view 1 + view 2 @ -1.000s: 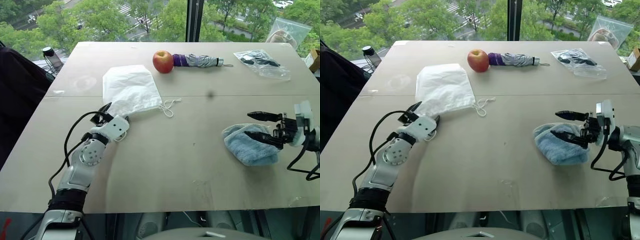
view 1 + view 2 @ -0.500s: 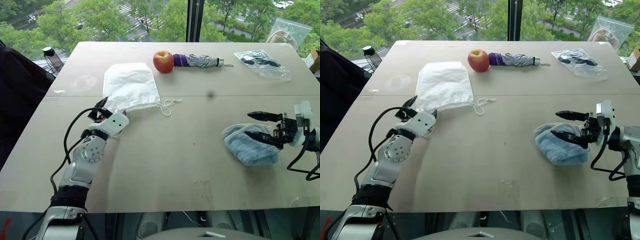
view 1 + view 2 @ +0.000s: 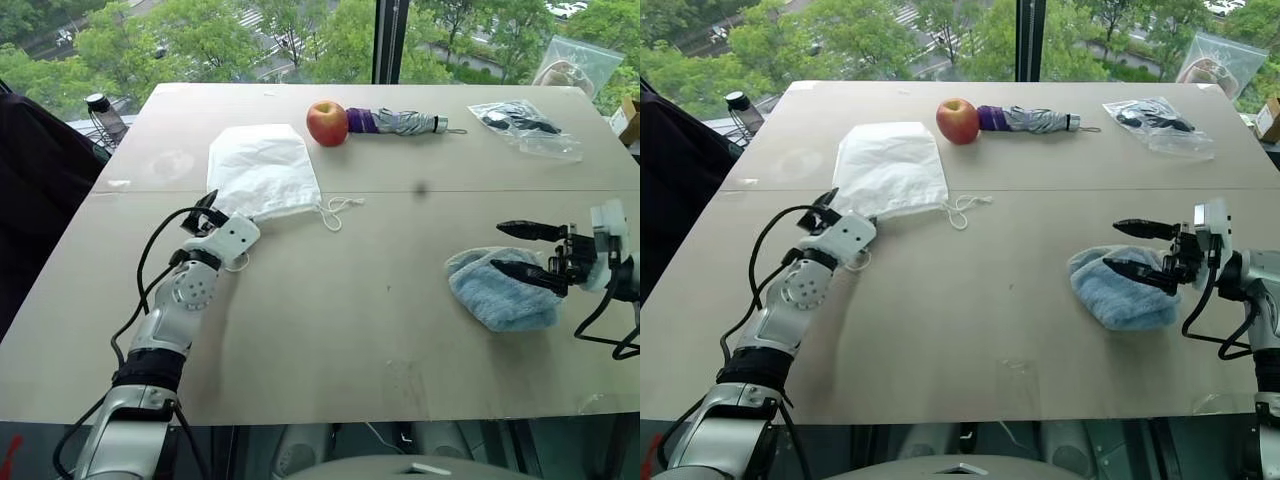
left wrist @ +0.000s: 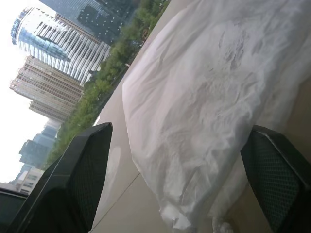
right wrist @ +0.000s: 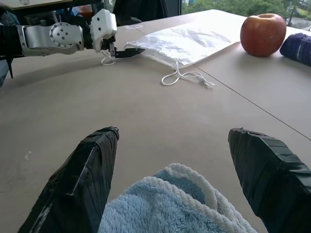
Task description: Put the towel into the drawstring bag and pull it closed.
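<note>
Your left tool [image 3: 207,212], spread wide, reaches the thin, limp white fabric drawstring bag [image 3: 262,172]; pinch its hem. Right tool [image 3: 522,254], released, straddles the soft fluffy light-blue towel [image 3: 497,292].

The drawstring bag [image 3: 262,172] is seen as thin, crinkled white cloth; the towel [image 3: 497,291] as fluffy light-blue terry. A smooth, matt surface is shown by the table [image 3: 340,310], glossy skin by the apple [image 3: 326,122].

Soft daylight from the window [image 3: 300,40] behind the table [image 3: 350,330] lights everything evenly, with faint shadows and slight glare.
</note>
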